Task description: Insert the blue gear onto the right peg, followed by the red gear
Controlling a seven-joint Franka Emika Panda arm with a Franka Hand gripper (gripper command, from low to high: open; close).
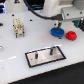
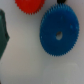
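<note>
Nearest in the exterior view: grey black-rimmed plate on the white table, close to the table's dark front edge. Two upright pins on it; both dark, about the same height. Bare white tabletop between plate and gears. Beyond, blue gear lying flat, wide, round, hub upward; red gear, smaller, just beside it toward the exterior view's right. Directly above the blue gear, gripper, low over it; jaws too blurred to judge, cannot tell whether parted or closed. Cream block well apart toward the exterior view's left.

Wrist view: blue gear seen face-on, toothed rim, pale centre hole, axis toward the camera. Red gear cut by the frame edge, rims near, contact unclear. Dark shape at one border, unidentifiable.
</note>
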